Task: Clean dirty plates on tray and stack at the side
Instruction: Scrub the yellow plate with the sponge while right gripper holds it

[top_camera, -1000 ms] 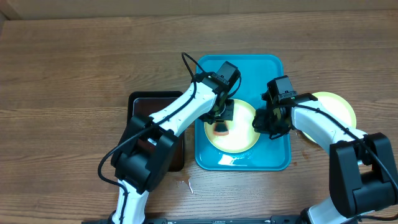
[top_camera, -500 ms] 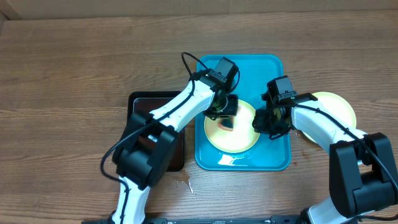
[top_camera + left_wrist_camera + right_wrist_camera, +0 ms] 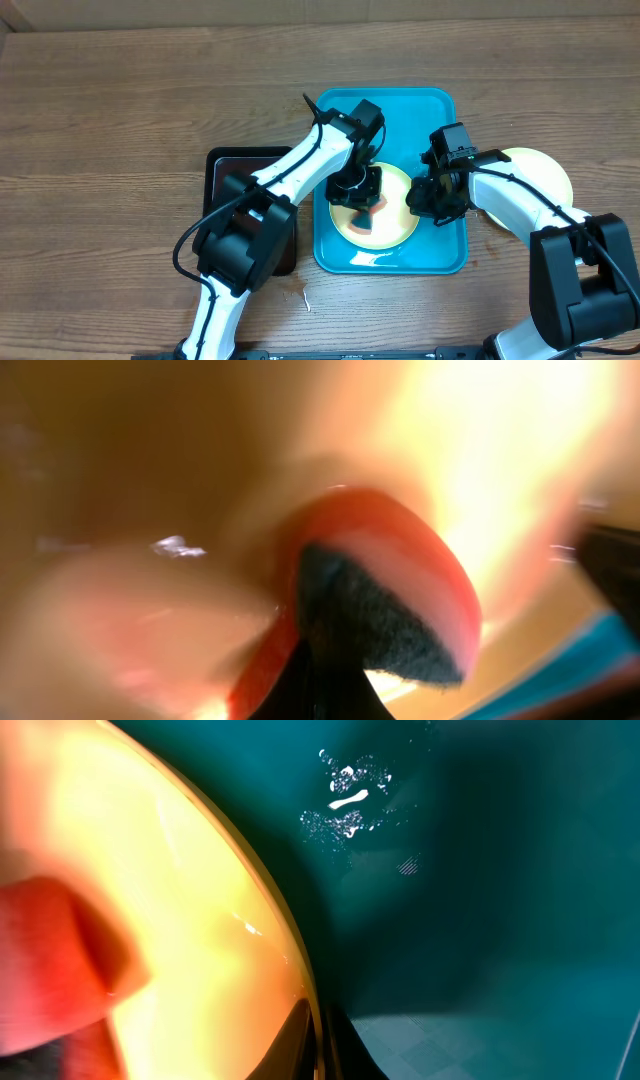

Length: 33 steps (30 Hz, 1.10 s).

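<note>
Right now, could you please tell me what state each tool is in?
Left tool: closed on the sponge, pressed to the yellow-green plate.
Right tool: closed on that plate's rim.

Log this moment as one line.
left claw: sponge on plate | right claw: gripping plate rim | plate: on tray | side plate: beside tray

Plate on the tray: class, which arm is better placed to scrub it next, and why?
Left. The left gripper holds the sponge on the plate in the tray. The right gripper pinches the plate's right rim, apparently steadying it, and has no sponge.
</note>
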Tool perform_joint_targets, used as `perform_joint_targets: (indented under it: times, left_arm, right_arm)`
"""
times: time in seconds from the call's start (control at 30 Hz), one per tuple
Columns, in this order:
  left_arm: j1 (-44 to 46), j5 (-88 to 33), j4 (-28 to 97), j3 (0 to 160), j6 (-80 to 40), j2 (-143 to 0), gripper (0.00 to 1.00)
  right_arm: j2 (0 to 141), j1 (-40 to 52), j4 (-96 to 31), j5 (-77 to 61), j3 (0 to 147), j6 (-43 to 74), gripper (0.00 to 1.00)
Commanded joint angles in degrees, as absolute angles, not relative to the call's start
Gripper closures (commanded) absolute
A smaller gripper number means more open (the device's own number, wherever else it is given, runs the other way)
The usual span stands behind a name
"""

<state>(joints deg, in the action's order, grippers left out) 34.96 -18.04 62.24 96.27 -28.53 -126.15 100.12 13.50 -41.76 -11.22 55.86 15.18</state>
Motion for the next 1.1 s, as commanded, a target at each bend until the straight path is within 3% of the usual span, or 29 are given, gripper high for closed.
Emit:
perform_joint_targets:
  times: [0.0,0.1,0.23,0.33,0.57,0.87,1.07]
  left_arm:
    - [33.93,1.48,65.23,99.33,-29.17,-127.59,0.96]
    - [34.15,9.89,65.54,99.42,-29.21,-127.61,0.96]
    - [34.15,11.7,63.44,99.44,-29.32,-127.61,0.96]
    - [34.15,4.23,60.07,99.42,-29.23,-127.61,0.96]
    - [35.73,-25.87,50.35,99.37,-29.23,-129.25,0.96]
    - [39.99,-35.4,50.13,99.37,-31.14,-133.01,0.96]
    - [39.66,-35.44,54.72,99.39,-31.18,-132.94,0.96]
  right_arm:
    - [100.44,13.76,-41.6,-9.96,55.48,15.16,0.96]
    - [100.44,13.76,-41.41,-9.96,55.48,15.14,0.96]
    - [100.44,13.76,-41.43,-9.96,55.48,15.16,0.96]
    - [100.44,13.76,-41.41,-9.96,55.48,15.16,0.96]
    - [100.44,13.76,-41.45,-9.96,55.48,15.16,0.96]
    - [100.44,13.76,-41.47,-9.96,55.48,15.16,0.96]
    - [100.44,13.76,-41.45,-9.96,55.48,15.16,0.96]
